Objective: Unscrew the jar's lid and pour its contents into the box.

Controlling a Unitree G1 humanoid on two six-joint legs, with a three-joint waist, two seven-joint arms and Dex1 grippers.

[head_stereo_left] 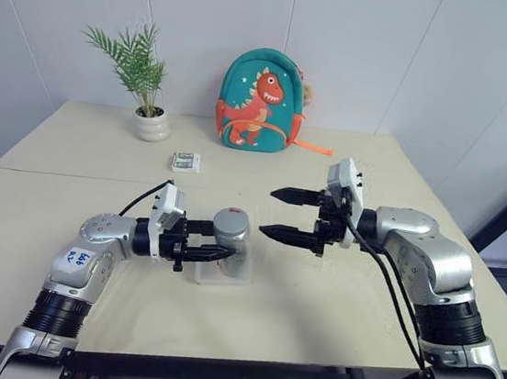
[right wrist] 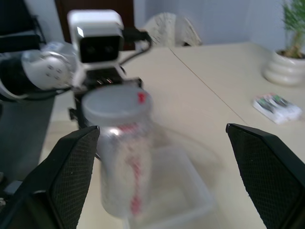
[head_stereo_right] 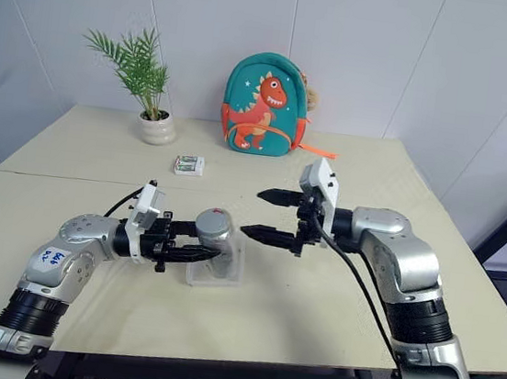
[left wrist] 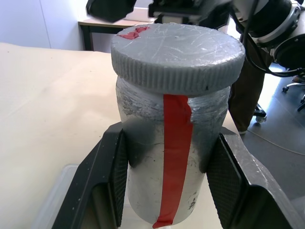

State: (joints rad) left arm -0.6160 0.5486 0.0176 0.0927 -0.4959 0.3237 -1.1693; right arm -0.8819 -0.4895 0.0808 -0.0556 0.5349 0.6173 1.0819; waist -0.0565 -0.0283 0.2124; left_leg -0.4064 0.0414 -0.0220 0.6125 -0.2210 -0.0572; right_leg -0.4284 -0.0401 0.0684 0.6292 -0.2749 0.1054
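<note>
Fingers of the left gripper [head_stereo_left: 218,255] clamp the jar [left wrist: 167,162] over the box [head_stereo_left: 222,272], the right gripper [head_stereo_left: 289,216] spread wide beside the apparently still-seated lid [left wrist: 177,55], nothing poured.

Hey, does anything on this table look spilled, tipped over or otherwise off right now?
Nothing stands out. The silvery-grey cylindrical jar is upright in the left pincer above the clear plastic box, round grey screw lid on square. The right pincer is open beside it.

blue handwriting on a white label [head_stereo_left: 81,259] (left forearm), illegible, no other text readable
</note>
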